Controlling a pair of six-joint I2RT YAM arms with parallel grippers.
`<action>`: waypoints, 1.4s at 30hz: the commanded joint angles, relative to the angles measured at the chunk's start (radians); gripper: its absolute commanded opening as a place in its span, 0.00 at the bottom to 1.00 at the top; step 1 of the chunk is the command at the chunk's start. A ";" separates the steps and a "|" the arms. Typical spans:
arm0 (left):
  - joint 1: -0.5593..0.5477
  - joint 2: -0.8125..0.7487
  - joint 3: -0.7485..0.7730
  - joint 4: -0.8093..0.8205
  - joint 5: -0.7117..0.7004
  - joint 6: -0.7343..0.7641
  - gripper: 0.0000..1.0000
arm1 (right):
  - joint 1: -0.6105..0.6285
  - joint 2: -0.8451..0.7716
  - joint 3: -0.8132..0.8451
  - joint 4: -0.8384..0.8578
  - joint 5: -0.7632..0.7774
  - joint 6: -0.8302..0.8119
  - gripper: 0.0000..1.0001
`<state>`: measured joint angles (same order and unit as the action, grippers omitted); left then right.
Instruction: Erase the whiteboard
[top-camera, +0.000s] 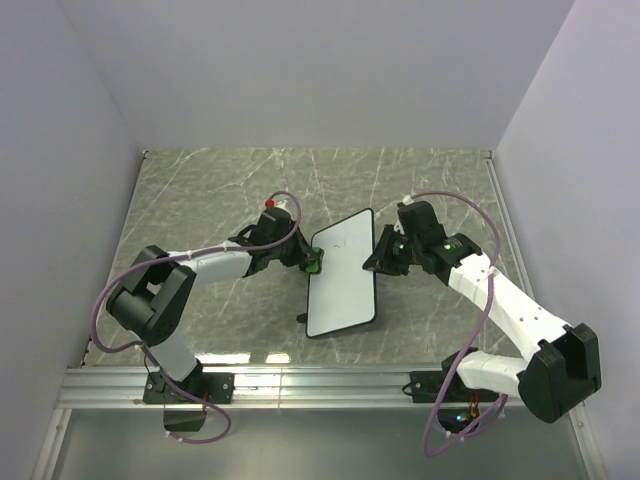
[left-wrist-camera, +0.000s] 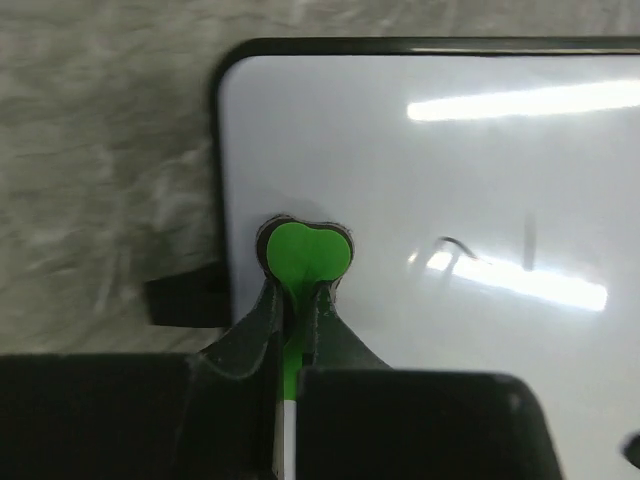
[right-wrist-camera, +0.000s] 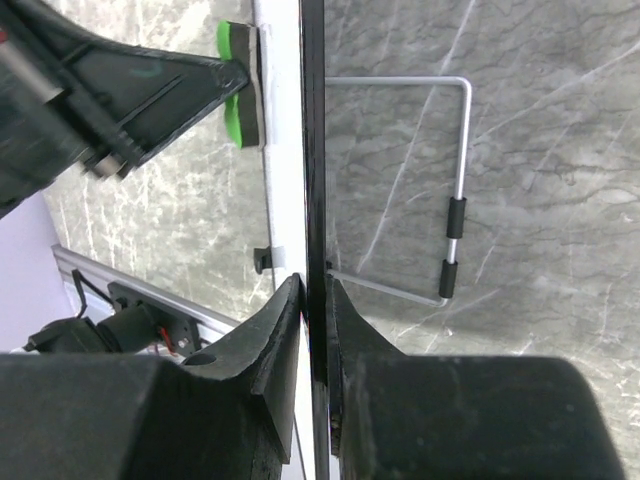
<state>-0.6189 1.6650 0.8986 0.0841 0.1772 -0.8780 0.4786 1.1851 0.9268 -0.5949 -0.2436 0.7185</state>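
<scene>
Nearest, a metal rail is carrying both arm bases along the front edge of the marbled worktop. Just beyond it, the whiteboard is sitting mid-worktop between the two arms. Its long axis is running near to far, with the far end leaning slightly to the right, and its white face is facing up and toward the left arm. Left jaws are pinching a green eraser and pressing it against the board's left edge, toward the far corner. Right jaws are clamping the black frame on the opposite long edge. Faint dark marks are showing on the white surface. Behind the board, a wire stand is sticking out over the worktop.
</scene>
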 joint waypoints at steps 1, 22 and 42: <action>-0.008 0.070 -0.063 -0.107 0.001 0.040 0.00 | 0.025 -0.042 0.014 -0.026 -0.011 -0.021 0.00; -0.194 0.124 0.439 -0.303 0.011 0.027 0.00 | 0.031 -0.031 -0.005 0.014 -0.017 0.001 0.00; 0.073 0.012 0.276 -0.349 -0.040 0.105 0.00 | 0.032 -0.078 -0.046 -0.002 0.009 -0.016 0.00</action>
<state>-0.5465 1.7966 1.1496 -0.1810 0.1825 -0.8234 0.4965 1.1313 0.8948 -0.5777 -0.2546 0.7490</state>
